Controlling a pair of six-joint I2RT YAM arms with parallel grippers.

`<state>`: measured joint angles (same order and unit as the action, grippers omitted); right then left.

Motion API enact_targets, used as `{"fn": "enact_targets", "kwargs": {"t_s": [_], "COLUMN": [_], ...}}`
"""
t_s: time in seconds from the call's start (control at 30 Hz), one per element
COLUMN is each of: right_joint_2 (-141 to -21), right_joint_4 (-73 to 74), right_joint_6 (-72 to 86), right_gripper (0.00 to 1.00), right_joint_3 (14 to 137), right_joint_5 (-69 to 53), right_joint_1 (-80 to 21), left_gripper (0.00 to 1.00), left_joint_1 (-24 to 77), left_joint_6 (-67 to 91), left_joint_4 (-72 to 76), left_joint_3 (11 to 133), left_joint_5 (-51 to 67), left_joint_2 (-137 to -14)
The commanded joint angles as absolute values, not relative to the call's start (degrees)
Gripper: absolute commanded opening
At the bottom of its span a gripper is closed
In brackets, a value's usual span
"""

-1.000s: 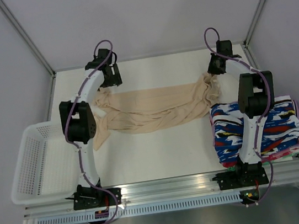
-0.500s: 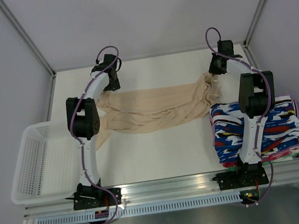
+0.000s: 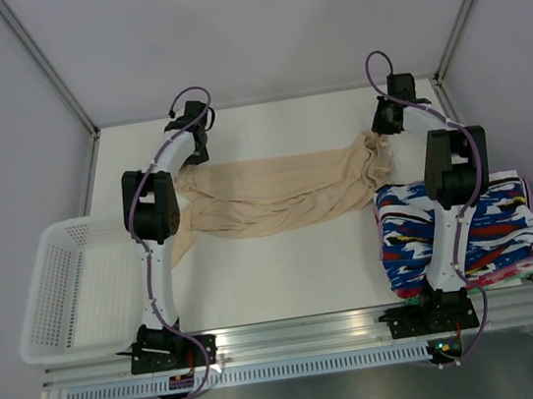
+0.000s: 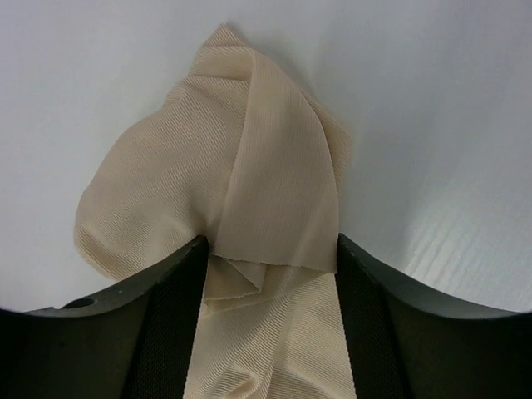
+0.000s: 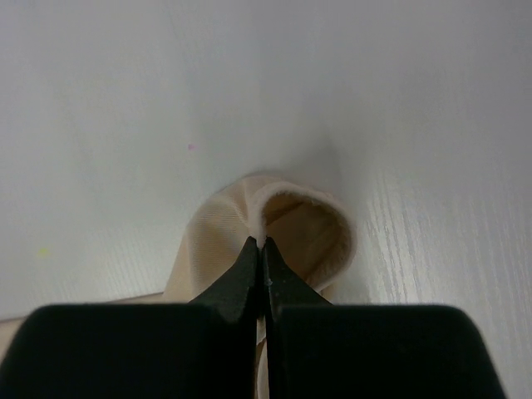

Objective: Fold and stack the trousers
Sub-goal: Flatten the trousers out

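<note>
Beige long-legged fabric trousers (image 3: 276, 193): stretched, we judge, for folding.
Right tool (image 5: 263, 243): pinches one end.
Left tool (image 4: 270, 243): spread astride the other.

Matt, finely ribbed beige cloth trousers (image 4: 249, 166), smooth matt white table (image 3: 286, 266), white plastic mesh basket (image 3: 39, 291), brushed aluminium rail (image 3: 305, 331)

Plain beige trousers (image 3: 276, 193), a white mesh basket (image 3: 62, 298), and blue-white-red-black patterned garments (image 3: 504, 226).
</note>
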<state>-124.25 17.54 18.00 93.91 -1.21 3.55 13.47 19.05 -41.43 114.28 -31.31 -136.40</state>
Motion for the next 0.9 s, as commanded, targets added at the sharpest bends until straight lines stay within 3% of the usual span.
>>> {"fn": "enact_targets", "kwargs": {"t_s": [0.0, 0.03, 0.2, 0.23, 0.3, 0.4, 0.43, 0.47, 0.7, 0.87], "right_joint_2": [-125.77, -125.77, -126.21, -126.38, -126.56, -126.74, -126.65, -126.56, -123.93, -115.50], "right_joint_4": [16.87, 16.79, 16.79, 16.87, 17.05, 17.23, 17.31, 17.40, 18.54, 16.97], "right_joint_6": [17.93, 17.76, 17.58, 17.58, 17.75, 17.75, 17.75, 17.75, 16.61, 15.29], "right_gripper": [0.00, 0.00, 0.00, 0.00, 0.00, 0.00, 0.00, 0.00, 0.00, 0.00], "right_joint_3": [96.06, 96.06, 96.50, 96.59, 96.85, 97.12, 97.21, 97.64, 104.22, 108.19], "right_joint_5": [-0.70, -0.62, -0.35, -0.35, -0.35, -0.35, -0.35, -0.35, 0.53, -1.66], "right_joint_1": [3.78, 3.78, 3.78, 3.78, 3.78, 3.69, 3.78, 3.78, 3.78, 3.78], "left_gripper": [0.66, 0.60, 0.48, 0.41, 0.40, 0.20, 0.05, 0.02, 0.02, 0.02], "left_joint_1": [10.82, 10.29, 8.53, 8.53, 8.53, 8.35, 8.26, 8.00, 4.93, 2.20], "left_joint_6": [21.52, 21.88, 22.76, 22.76, 22.59, 22.41, 22.33, 22.32, 18.81, 14.86], "left_joint_4": [-41.39, -42.61, -43.24, -43.24, -43.42, -43.50, -43.77, -44.12, -42.19, -39.47], "left_joint_3": [119.08, 120.22, 120.76, 121.02, 121.37, 121.73, 122.34, 122.60, 126.81, 127.71], "left_joint_5": [-30.07, -29.01, -19.79, -19.08, -18.72, -19.33, -19.25, -19.25, -19.60, -21.00], "left_joint_2": [-137.28, -137.98, -138.95, -139.04, -139.39, -139.39, -139.13, -138.35, -126.77, -115.68]}}
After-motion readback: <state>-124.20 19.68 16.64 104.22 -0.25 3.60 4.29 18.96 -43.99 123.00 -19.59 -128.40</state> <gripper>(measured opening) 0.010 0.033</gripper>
